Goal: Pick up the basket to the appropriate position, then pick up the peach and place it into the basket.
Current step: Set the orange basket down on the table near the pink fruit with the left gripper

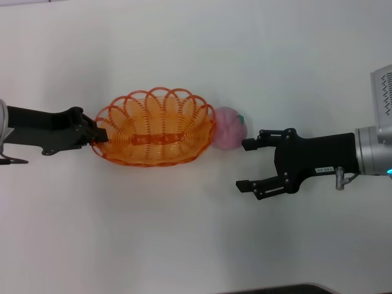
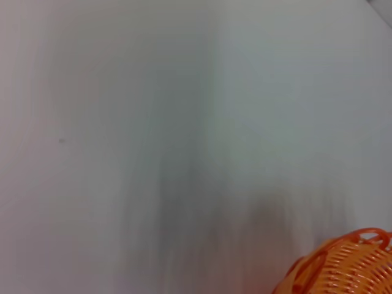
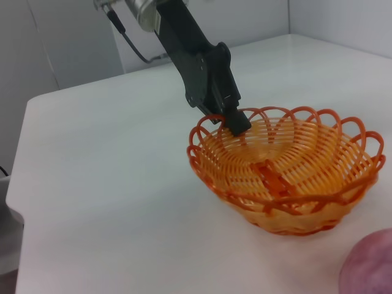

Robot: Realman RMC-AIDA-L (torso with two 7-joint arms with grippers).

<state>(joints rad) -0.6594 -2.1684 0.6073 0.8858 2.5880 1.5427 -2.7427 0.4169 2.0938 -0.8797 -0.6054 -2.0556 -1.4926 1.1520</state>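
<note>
Head view: orange basket (image 1: 154,127) upright on the white tabletop (image 1: 184,233), left pincer (image 1: 98,135) clamped on its scalloped rim at the end nearest that arm. Pink peach (image 1: 229,127) with a small green mark, touching the basket's far end, away from the left pincer. Right pincer (image 1: 246,164) just beyond the peach, fingers wide apart, holding nothing; one fingertip (image 1: 248,144) very near the peach, the other fingertip lower, over bare tabletop. Grey and white wrist housing (image 1: 373,150) behind the right pincer.

Left wrist view: only a small part of the basket (image 2: 346,263), its orange loops at the corner, and the pale tabletop (image 2: 153,122) beyond. Own fingers not visible here.

Right wrist view: whole basket (image 3: 285,174) in front, flat orange strip along its bottom. Left pincer (image 3: 236,122) gripping the rim on the far side, dark fingers closed over one loop, black arm rising behind it. Peach (image 3: 370,266) close in front, partly cut by the edge, just beside the basket's near wall. White tabletop (image 3: 110,184) all around.
</note>
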